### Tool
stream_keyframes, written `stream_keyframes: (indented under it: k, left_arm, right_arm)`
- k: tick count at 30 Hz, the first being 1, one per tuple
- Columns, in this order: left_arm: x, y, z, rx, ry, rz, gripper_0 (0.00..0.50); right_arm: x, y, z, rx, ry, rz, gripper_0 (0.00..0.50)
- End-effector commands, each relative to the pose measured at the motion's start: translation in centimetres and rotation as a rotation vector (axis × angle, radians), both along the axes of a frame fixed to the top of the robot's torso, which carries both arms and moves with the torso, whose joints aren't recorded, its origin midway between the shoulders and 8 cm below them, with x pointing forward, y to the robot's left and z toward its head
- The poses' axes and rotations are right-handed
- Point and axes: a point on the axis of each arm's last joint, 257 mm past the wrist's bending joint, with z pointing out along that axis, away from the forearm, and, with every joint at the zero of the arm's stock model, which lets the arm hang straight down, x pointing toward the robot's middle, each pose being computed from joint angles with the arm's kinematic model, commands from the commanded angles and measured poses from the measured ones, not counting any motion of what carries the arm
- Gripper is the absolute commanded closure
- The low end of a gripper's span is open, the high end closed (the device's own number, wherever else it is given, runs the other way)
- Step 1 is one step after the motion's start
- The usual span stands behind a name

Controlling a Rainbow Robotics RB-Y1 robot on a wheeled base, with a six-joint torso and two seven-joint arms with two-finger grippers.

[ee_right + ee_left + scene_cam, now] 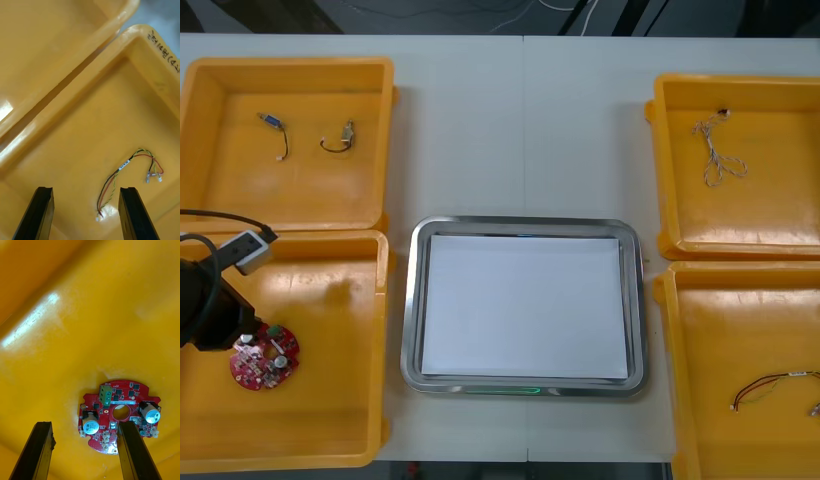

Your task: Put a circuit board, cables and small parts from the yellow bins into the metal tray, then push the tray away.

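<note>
A round red circuit board (265, 357) (118, 414) lies on the floor of the near left yellow bin (330, 420). My left gripper (84, 427) hangs open just above it, one finger (129, 450) in front of the board's middle and the other off to its side. In the front view the left arm (210, 310) reaches in from the left edge. My right gripper (86, 195) is open over the near right yellow bin (740, 330), above a red and yellow cable (127, 167) (775, 383). The metal tray (409, 310), white inside, sits between the bins.
The far left bin (220, 180) holds a short cable with a blue end (273, 128) and a black cable (338, 140). A pale twisted cable (718, 155) lies in the far right bin (780, 210). Bare table stretches beyond the tray.
</note>
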Motion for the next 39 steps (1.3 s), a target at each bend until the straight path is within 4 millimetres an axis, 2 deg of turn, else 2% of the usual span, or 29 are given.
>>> stream_keyframes:
  k: [1, 11, 19, 23, 25, 30, 34, 39]
  left_arm:
    - [0.9, -1.2, 0.5, 0.035, -0.021, -0.066, 0.000]
    - [1.4, -2.4, -1.1, 0.023, -0.037, -0.100, 0.000]
    - [1.5, -2.5, -1.8, 0.032, -0.041, -0.113, 0.000]
    - [1.5, -2.4, -2.0, 0.041, -0.041, -0.116, 0.000]
    - [1.4, -2.2, -2.2, 0.055, -0.040, -0.119, 0.000]
    - [1.5, -1.9, -2.5, 0.064, -0.039, -0.115, 0.000]
    - [1.5, -1.6, -2.6, 0.065, -0.038, -0.108, 0.000]
    - [1.9, -1.3, -3.4, 0.064, -0.041, -0.104, 0.000]
  right_arm:
    - [0.1, -0.7, 0.4, 0.100, -0.041, -0.155, 0.000]
    - [-0.4, -1.4, -1.8, 0.253, -0.011, -0.381, 0.000]
    - [-1.0, -1.5, -3.9, 0.365, 0.033, -0.540, 0.000]
    - [-2.8, -1.5, -5.9, 0.377, 0.092, -0.592, 0.000]
    - [-4.4, -1.7, -7.4, 0.369, 0.126, -0.610, 0.000]
    - [-5.6, -2.1, -8.9, 0.379, 0.132, -0.629, 0.000]
    - [-5.5, -1.9, -9.5, 0.403, 0.113, -0.637, 0.000]
    - [-4.2, -1.9, -9.6, 0.434, 0.069, -0.647, 0.000]
